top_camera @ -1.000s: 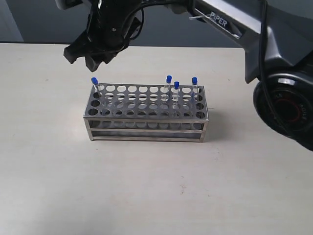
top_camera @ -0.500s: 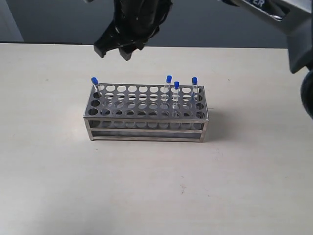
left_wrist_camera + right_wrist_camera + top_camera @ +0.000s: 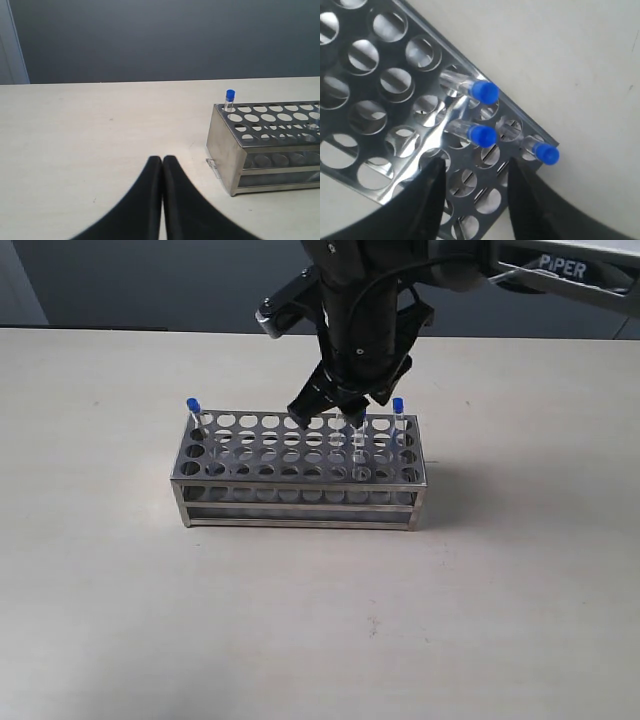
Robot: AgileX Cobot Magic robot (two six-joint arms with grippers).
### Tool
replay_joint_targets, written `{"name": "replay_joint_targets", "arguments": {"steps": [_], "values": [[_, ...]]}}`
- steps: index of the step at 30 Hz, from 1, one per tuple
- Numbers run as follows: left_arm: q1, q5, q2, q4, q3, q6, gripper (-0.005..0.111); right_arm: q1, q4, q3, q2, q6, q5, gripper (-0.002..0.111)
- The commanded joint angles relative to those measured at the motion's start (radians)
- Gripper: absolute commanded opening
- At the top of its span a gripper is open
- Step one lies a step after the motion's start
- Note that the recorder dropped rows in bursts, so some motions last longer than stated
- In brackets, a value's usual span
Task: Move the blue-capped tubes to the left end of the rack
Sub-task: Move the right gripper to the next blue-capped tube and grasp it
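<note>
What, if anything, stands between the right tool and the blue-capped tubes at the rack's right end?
Nothing visible does. The open right tool hangs close over the three blue-capped tubes, with only empty holes of the rack around them.

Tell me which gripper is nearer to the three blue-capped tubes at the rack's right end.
Right. The right gripper hangs open directly above those tubes, at the right end of the rack. The left gripper is shut, well above the table, beyond its left end.
</note>
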Motion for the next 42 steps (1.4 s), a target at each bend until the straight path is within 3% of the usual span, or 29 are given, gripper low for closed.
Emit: {"name": "replay_joint_targets", "arguments": {"steps": [1, 19, 22, 27, 42], "values": [[-0.004, -0.007, 0.003, 0.001, -0.005, -0.001, 0.001, -0.006, -0.025, 0.005, 0.002, 0.009, -0.041, 0.040], [-0.004, -0.007, 0.003, 0.001, -0.005, -0.001, 0.001, -0.069, -0.044, 0.005, 0.065, 0.029, -0.099, 0.039], [-0.004, -0.007, 0.003, 0.001, -0.005, -0.001, 0.001, -0.072, -0.011, 0.005, 0.071, 0.027, -0.103, 0.029], [-0.004, -0.007, 0.003, 0.001, -0.005, -0.001, 0.001, -0.072, 0.013, 0.005, 0.071, 0.013, -0.106, -0.001], [-0.004, -0.007, 0.003, 0.001, -0.005, -0.001, 0.001, -0.072, 0.044, 0.005, 0.019, 0.004, -0.008, -0.001]]}}
